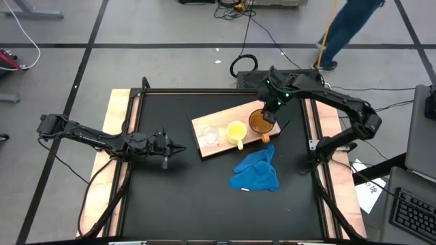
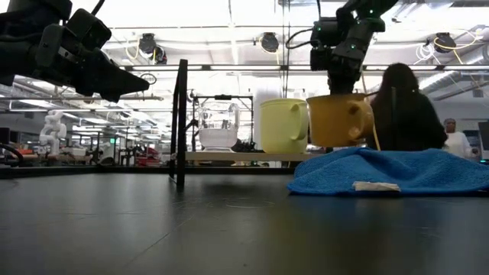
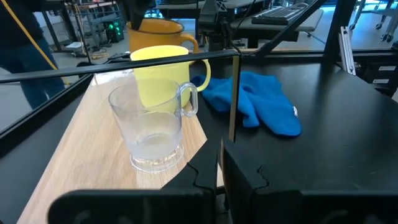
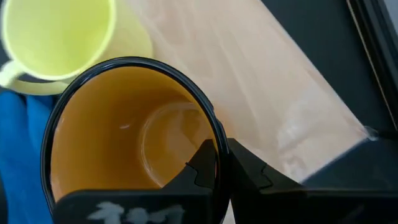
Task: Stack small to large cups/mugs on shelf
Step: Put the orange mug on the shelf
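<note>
The light wooden shelf [image 1: 221,121] lies slantwise at the table's far middle. On it stand a clear glass cup [image 1: 210,136] and a yellow mug [image 1: 236,131], each on its base. Over the board's right end is the orange mug [image 1: 259,121], with my right gripper [image 1: 270,112] shut on it from above. Its base seems to hang a little above the board in the low view. My left gripper [image 1: 174,148] hovers shut over the table's left part, pointing toward the glass cup [image 3: 152,127]. My right gripper pinches the orange mug's wall at the rim [image 4: 214,134], one finger inside the mug and one outside. The fingers point steeply down from above. The mug [image 2: 340,120] hangs upright below them, mouth up, handle [image 2: 365,118] to one side.
A crumpled blue cloth [image 1: 257,171] lies on the black tabletop just near of the board's right end. A raised frame [image 1: 225,92] runs along the table's edges. People [image 2: 405,107] show in the room beyond the table.
</note>
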Robot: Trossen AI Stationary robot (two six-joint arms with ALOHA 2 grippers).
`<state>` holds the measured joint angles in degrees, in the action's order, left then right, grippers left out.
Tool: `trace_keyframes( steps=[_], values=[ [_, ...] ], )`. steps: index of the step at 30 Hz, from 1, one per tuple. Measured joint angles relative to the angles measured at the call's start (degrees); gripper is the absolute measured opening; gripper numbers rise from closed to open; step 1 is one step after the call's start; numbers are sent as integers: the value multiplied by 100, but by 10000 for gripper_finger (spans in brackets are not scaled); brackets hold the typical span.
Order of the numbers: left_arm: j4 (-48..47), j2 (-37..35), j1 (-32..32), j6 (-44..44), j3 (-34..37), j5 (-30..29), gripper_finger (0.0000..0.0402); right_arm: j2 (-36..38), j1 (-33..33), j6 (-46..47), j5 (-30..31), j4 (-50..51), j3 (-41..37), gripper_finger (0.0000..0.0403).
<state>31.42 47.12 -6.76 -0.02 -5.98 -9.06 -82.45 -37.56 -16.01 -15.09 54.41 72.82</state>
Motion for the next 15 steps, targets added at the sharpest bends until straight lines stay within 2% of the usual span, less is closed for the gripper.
trace_keyframes(
  steps=[9, 15],
  values=[
    [0, 2, 0, 5, 0, 0, 26, -117, -339, -219, -34, -217, 0, 8],
    [0, -1, 0, 4, 0, 0, 26, -116, -413, -405, -473, -242, -1, 8]
  ],
)
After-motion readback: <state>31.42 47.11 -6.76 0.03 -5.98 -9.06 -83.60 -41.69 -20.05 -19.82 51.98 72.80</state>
